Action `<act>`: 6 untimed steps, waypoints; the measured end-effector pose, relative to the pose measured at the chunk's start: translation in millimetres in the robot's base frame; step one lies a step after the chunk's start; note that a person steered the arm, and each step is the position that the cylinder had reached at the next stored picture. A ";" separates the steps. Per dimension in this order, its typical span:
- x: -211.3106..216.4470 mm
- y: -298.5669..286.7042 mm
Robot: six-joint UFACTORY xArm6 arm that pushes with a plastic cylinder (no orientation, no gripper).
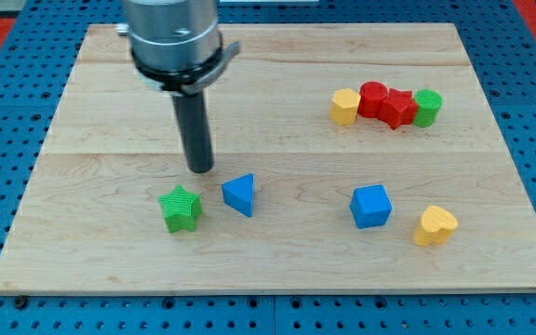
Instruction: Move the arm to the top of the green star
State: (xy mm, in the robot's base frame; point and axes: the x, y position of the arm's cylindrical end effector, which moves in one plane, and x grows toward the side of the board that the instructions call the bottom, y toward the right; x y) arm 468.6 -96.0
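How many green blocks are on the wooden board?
2: a green star block near the view's bottom left, just below my tip, and a green cylinder block ending the row at upper right. None seem hidden.

Bright, even light; sharp focus, faint shadows.

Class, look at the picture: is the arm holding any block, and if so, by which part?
Nothing is held. My tip is a bare rod end, just above the green star toward the view's top, apparently not touching it.
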 end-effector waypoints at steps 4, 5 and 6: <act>25.0 18.0; 24.0 99.7; 46.5 181.1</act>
